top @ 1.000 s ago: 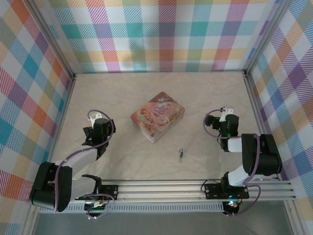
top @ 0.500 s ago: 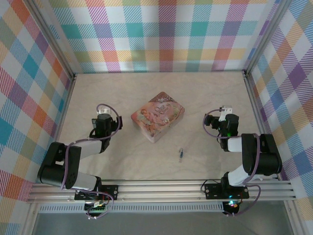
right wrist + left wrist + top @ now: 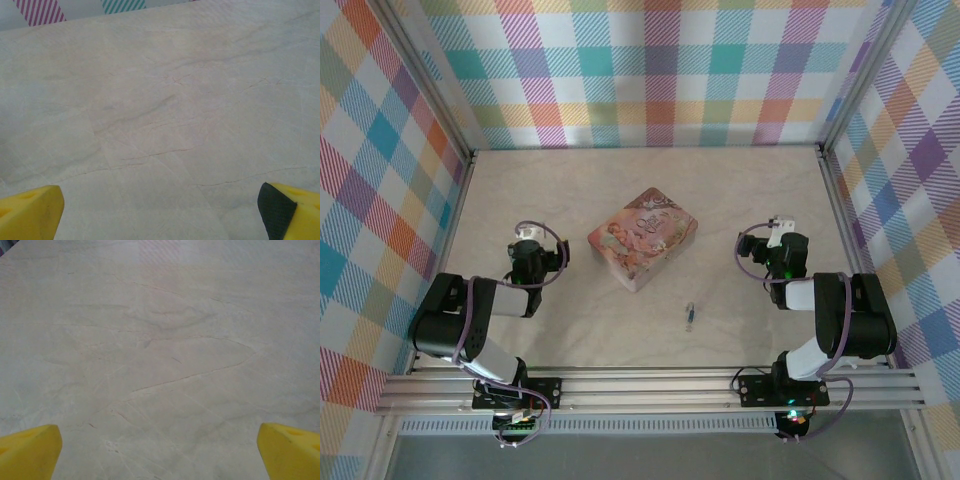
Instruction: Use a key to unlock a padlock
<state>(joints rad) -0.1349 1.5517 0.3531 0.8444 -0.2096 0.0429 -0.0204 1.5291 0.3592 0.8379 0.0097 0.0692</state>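
Near the worktop's (image 3: pixel 620 180) left edge the left gripper (image 3: pixel 160 455) hangs low over bare surface, its yellow fingers (image 3: pixel 27 452) spread wide and holding nothing. The pink tin (image 3: pixel 642 238) sits at the middle. The padlock (image 3: pixel 691 316) lies loose toward the near edge, right of centre, well apart from both arms; whether a key lies with it is too small to tell. By the right edge the right gripper (image 3: pixel 160 215) is likewise spread and empty. Being tiny and flat, the lock may skid from a pinch, or twist under a key if unsteadied.
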